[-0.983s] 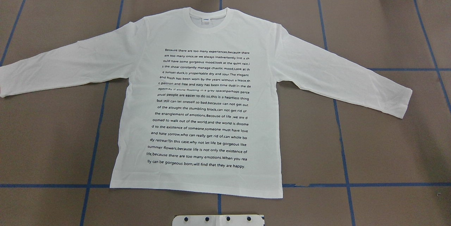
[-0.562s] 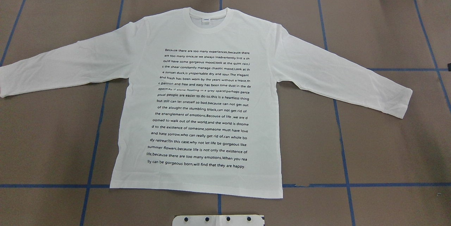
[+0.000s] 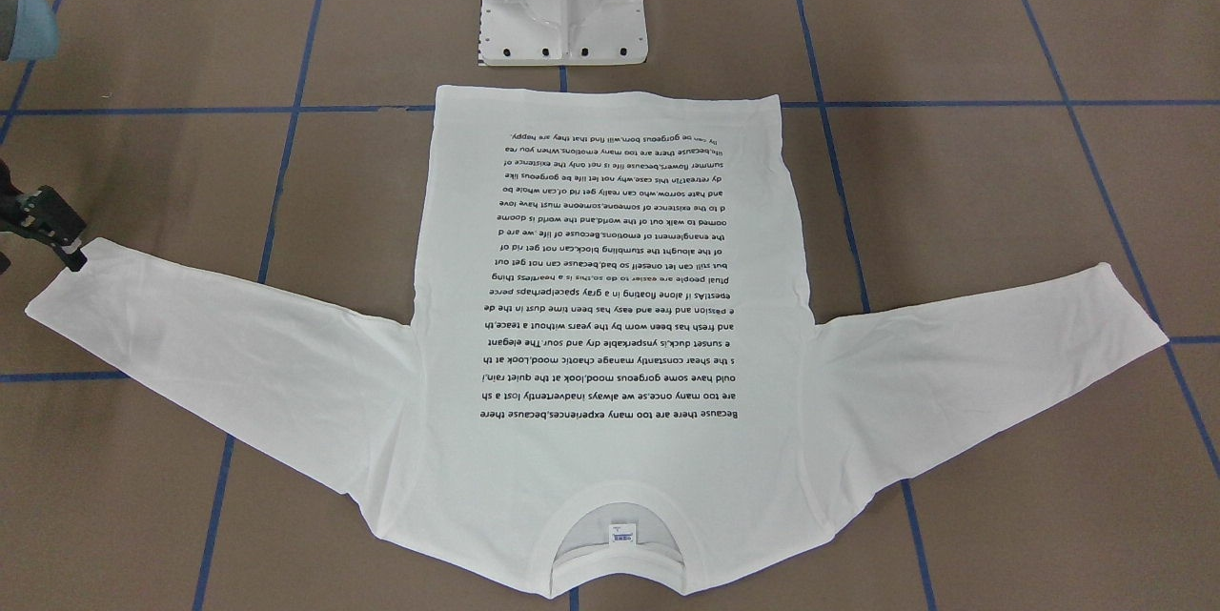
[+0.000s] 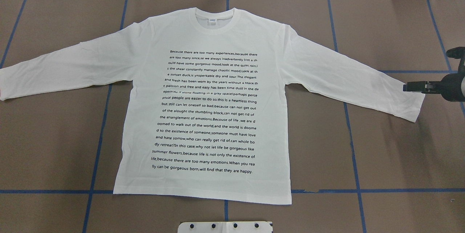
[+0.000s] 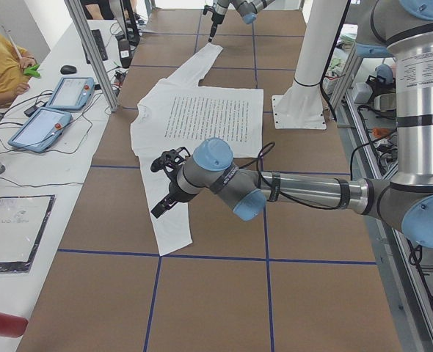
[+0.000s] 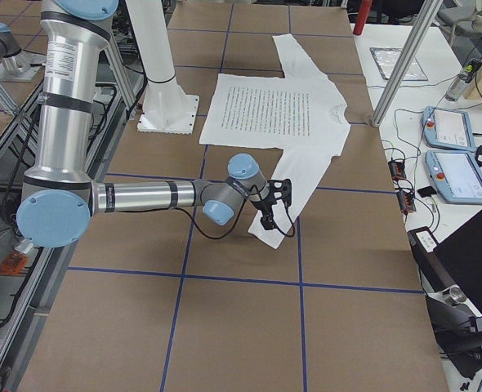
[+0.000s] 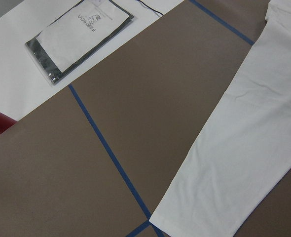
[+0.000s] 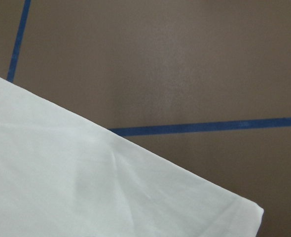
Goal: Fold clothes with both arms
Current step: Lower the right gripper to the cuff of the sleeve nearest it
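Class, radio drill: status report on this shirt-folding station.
Right gripper at one cuff, left gripper near the other; jaw states unclear. T-shirt flat, print up, unfolded. Nothing lying on it.

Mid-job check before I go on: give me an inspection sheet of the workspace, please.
Surface: brown table covering with a blue tape grid, lying flat.
Job's things: white T-shirt flat, text side up, both sleeves spread, not yet folded.
Clutter: white base plate just beyond the hem.
Tools: right tool at the cuff on the robot's right; left tool over the other sleeve; open or shut cannot be told.
Cables: black cable loops along the left arm.
Surroundings: side bench with two pendants; a person beside it.
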{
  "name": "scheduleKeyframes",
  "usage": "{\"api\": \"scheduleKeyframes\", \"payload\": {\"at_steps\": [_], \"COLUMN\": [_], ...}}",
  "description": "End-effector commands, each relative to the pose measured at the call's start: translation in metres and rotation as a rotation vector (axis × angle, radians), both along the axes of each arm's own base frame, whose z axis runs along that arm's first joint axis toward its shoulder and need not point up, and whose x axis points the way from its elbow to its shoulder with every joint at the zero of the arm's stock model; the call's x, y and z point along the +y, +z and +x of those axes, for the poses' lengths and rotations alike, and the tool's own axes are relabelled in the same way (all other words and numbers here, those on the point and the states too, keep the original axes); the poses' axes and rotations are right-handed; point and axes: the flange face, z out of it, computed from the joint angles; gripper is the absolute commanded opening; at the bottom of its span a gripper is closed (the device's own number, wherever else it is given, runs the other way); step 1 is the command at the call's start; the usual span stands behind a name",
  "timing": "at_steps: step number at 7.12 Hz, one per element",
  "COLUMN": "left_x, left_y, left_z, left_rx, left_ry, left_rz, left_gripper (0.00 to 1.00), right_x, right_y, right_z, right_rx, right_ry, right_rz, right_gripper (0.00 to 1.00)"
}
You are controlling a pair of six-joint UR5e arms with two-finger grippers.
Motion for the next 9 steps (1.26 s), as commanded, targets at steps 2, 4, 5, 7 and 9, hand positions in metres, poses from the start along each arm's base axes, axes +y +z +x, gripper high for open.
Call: {"api": "scheduleKeyframes", "payload": {"at_steps": [2, 4, 5, 7, 9], "left_x": [0.0, 0.001, 0.002, 0.003, 0.003], "left_y": [-0.002, -0.003, -0.004, -0.004, -0.002], "left_z": [0.0, 0.0, -0.001, -0.004, -0.004], "left_rx": [0.0, 0.0, -0.001, -0.004, -0.004], "left_ry": [0.0, 0.0, -0.001, -0.002, -0.002], "left_rz": [0.004, 0.005, 0.01, 0.019, 0.016], "left_gripper": [1.0, 1.0, 1.0, 1.0, 1.0], "right_x": [0.026, 0.033, 0.036, 0.043, 0.043], "right_y": [0.022, 0.032, 0.035, 0.041, 0.041], "right_z": [-0.017, -0.014, -0.013, -0.029, -0.032], "right_rx": [0.02, 0.051, 0.055, 0.067, 0.066], "right_ry": [0.0, 0.014, 0.013, 0.041, 0.051], "right_rz": [-0.053, -0.054, -0.062, -0.081, -0.083], "right_gripper": [0.97, 0.92, 0.92, 0.88, 0.67]}}
